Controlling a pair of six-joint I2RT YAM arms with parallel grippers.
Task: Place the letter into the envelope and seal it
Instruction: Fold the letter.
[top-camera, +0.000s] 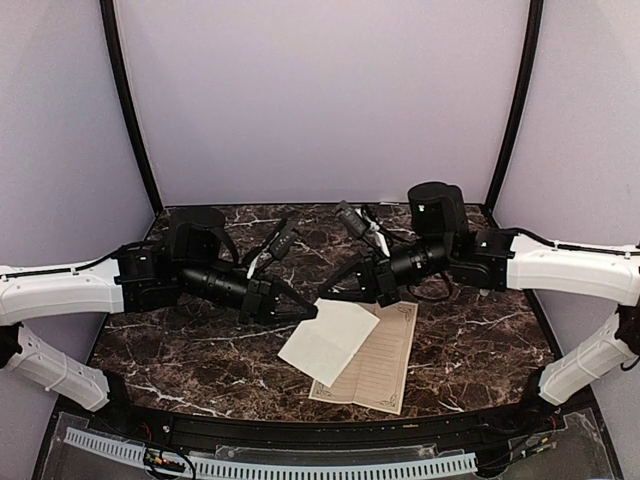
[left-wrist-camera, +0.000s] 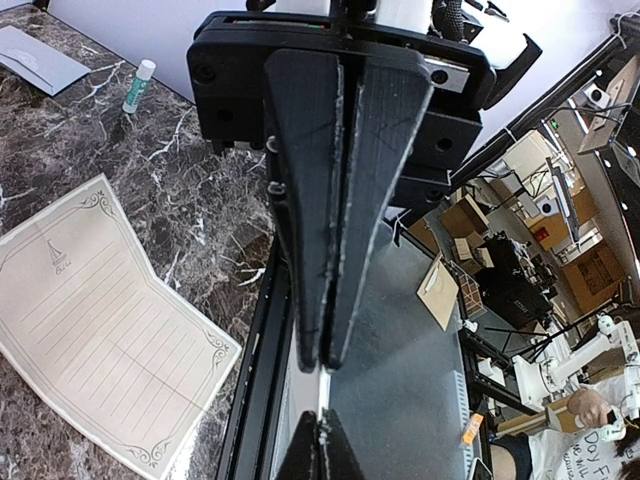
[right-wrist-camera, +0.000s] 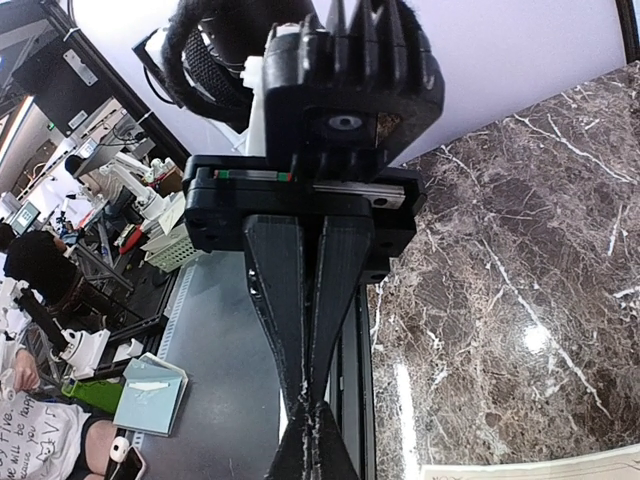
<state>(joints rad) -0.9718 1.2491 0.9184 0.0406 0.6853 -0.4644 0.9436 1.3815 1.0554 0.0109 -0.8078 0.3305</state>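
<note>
Two sheets of the letter show. A ruled, bordered cream sheet (top-camera: 385, 362) (left-wrist-camera: 100, 320) lies flat on the marble table near the front. Over it a plain off-white sheet (top-camera: 330, 340) is tilted up. My left gripper (top-camera: 308, 312) (left-wrist-camera: 322, 365) is shut on that sheet's upper left edge, and its white edge shows at the tips. My right gripper (top-camera: 385, 297) (right-wrist-camera: 312, 400) is shut at the sheet's top corner, a pale sliver beside its tips. The grey-lavender envelope (left-wrist-camera: 40, 60) lies flat at the top left of the left wrist view, hidden in the top view.
A small glue stick (left-wrist-camera: 138, 85) with a green band lies near the envelope. The table's black front rail (top-camera: 320, 430) runs just below the sheets. Curved black posts and lavender walls close the back and sides.
</note>
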